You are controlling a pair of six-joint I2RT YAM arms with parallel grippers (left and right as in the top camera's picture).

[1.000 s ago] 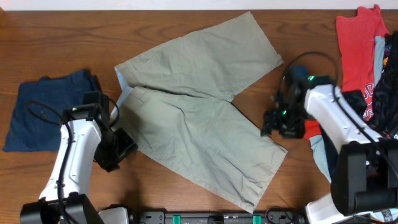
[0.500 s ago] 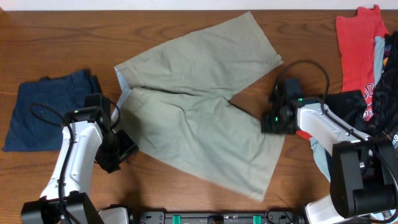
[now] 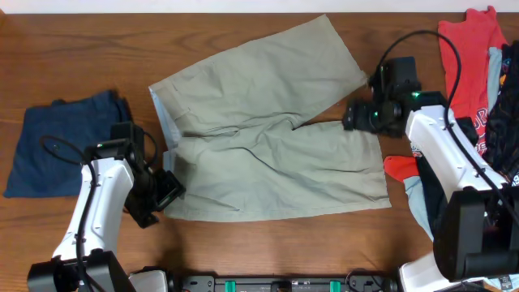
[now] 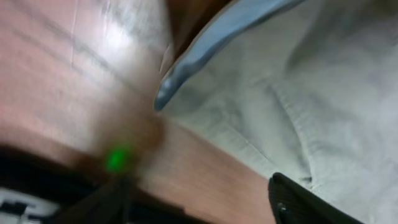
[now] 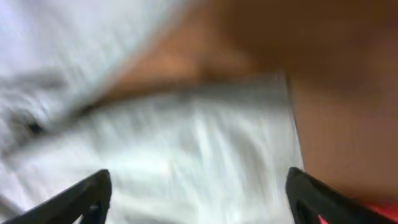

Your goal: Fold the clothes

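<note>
The khaki shorts lie flat in the middle of the table, waistband with pale lining to the left. One leg points to the back right and the other lies level toward the right. My left gripper is open at the front corner of the waistband. In the left wrist view bare wood lies between its fingers, with the shorts just ahead. My right gripper is over the back corner of the near leg's hem. In the blurred right wrist view its fingers are wide apart above the khaki cloth.
Dark navy shorts lie at the left. A pile of red, black and pale garments lies along the right edge, with a red piece next to the near leg's hem.
The near leg has swung from pointing to the front right to lying level. My right gripper moved back with it. The left arm has hardly moved.
</note>
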